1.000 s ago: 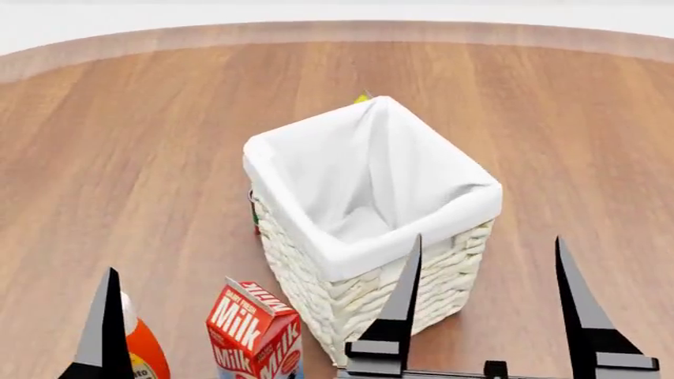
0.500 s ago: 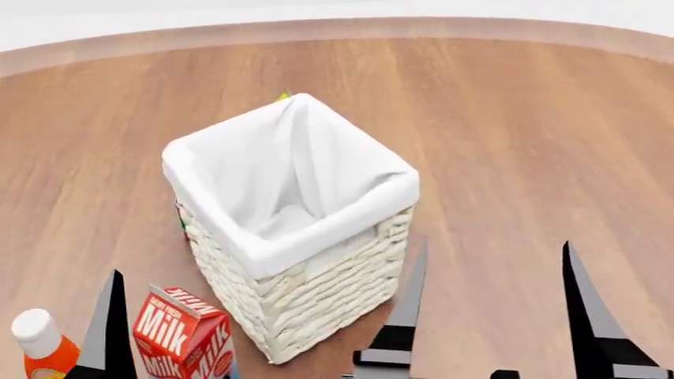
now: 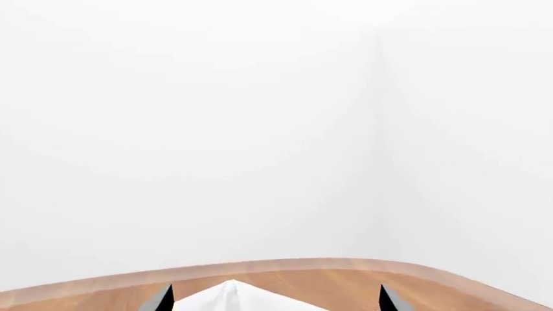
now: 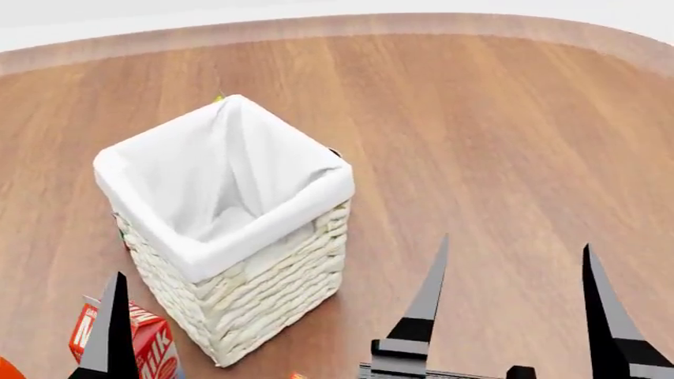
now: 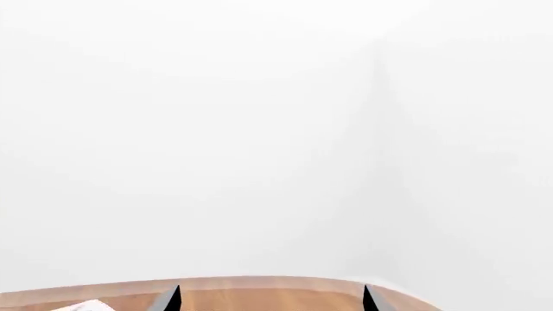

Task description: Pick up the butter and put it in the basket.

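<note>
We're seeing right gripper (image 4: 516, 316) gaping wide, holding nothing; left gripper (image 4: 110, 328) showing one finger in the head view, wrist view showing two tips spread apart, empty. Milk carton (image 4: 142, 343) sitting beside it, basket (image 4: 226, 260) standing beyond. Butter not showing

right gripper (image 5: 270, 300): only two dark fingertips (image 5: 173, 299) visible, spread apart, nothing between them
table (image 5: 259, 299): wood, curved pale edge running just beyond the fingertips
basket (image 5: 82, 306): white sliver, outside the fingertip on that side
background: blank white wall beyond the fingertips
</note>
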Controlling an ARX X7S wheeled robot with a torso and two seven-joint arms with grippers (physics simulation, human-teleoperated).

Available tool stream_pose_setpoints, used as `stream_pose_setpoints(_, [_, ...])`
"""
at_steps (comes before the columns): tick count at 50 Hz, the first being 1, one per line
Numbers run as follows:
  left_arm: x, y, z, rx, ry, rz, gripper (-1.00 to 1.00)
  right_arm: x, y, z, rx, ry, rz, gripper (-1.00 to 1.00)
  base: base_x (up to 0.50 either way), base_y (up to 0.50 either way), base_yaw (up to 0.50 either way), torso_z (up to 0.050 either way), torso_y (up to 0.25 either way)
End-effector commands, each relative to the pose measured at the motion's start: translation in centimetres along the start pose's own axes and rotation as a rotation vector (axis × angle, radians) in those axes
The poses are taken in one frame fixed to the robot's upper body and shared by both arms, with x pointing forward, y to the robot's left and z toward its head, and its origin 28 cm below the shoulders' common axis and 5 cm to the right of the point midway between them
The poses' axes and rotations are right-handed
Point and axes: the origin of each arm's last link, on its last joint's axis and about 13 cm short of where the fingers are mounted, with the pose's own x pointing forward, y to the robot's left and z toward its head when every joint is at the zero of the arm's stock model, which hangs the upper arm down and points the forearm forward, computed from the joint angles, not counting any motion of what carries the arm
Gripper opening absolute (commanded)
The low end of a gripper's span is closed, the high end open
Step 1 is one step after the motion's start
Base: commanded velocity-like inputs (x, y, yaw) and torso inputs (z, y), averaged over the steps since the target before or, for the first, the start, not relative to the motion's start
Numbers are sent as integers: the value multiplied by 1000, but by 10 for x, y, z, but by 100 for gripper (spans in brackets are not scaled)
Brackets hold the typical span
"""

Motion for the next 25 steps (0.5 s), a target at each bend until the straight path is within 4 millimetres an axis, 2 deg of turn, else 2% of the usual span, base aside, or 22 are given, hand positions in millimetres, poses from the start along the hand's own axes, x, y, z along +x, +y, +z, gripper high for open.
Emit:
stream_pose_setpoints(1, [0,0,0,1,1,0,100,1,0,0,-30,19,-10,100,176,-38,0,0,0])
stream_pose_setpoints(15, [0,0,1,-4,1,-1,100,2,0,-1,-48,26,-14,100,483,-106,0,0,0])
stream_pose_setpoints(21, [0,1,2,-26,7,1,100,2,0,-1,-56,25,-15,100,38,-8,0,0,3])
stream_pose_setpoints(25, [0,2,2,-28,11,3,100,2,-1,-1,-56,25,-18,100,0,0,0,49,0])
